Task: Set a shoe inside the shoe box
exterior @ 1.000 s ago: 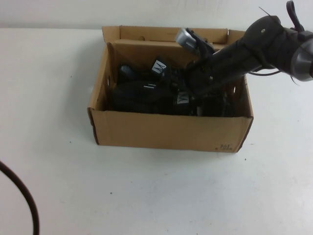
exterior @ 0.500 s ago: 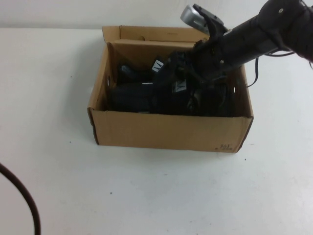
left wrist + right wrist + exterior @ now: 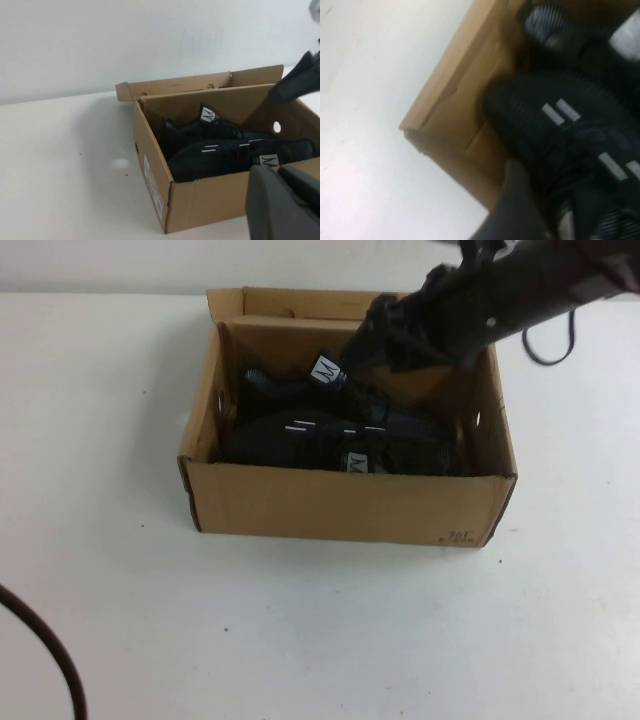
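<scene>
The brown cardboard shoe box [image 3: 340,508] stands open in the middle of the table. Two black shoes lie in it side by side: the front shoe [image 3: 305,435] shows white dashes, and the rear shoe [image 3: 290,390] shows its white tongue label. My right gripper [image 3: 385,340] hangs open above the box's back right part, clear of the shoes and holding nothing. In the right wrist view one finger [image 3: 515,205] hangs over the front shoe [image 3: 570,130]. My left gripper [image 3: 282,200] is shut and empty, high beside the box [image 3: 200,205], outside it.
The box's lid flap [image 3: 300,305] stands open at the back. A black cable [image 3: 45,650] curves across the near left corner of the white table [image 3: 120,570]. A pale wall runs behind the table.
My right gripper has risen out of the box toward its back right. The shoe it was down on now lies in the box beside the other one.
</scene>
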Controlling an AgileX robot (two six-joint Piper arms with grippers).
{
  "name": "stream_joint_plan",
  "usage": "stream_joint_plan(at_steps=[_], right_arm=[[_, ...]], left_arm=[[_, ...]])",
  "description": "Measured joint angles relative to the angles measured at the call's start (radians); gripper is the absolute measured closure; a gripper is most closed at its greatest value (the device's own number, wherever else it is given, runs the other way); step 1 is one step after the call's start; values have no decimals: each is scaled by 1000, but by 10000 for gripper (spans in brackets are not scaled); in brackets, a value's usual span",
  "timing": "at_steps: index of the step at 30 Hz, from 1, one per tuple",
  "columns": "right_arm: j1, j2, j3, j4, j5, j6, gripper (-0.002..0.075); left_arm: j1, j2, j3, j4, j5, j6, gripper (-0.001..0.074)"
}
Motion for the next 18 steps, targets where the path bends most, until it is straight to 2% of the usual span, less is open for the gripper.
stream_joint_plan(at_steps=[5, 7, 10, 12, 15, 18], right_arm=[[0, -98, -2, -103, -32, -2, 333], [0, -147, -2, -142, -32, -2, 417], [0, -228, -2, -188, -32, -2, 601], [0, -279, -2, -212, -32, -2, 676], [0, -360, -2, -238, -30, -2, 722], [0, -443, -2, -273, -28, -2, 735]], left_arm=[[0, 0, 0, 1, 0, 0, 736], [0, 0, 0, 1, 0, 0, 736], [-12, 0, 0, 5, -10, 2, 736], [-27, 0, 0, 7, -21, 4, 736], [-54, 0, 0, 7, -38, 30, 736], [-70, 0, 0, 9, -47, 60, 736]])
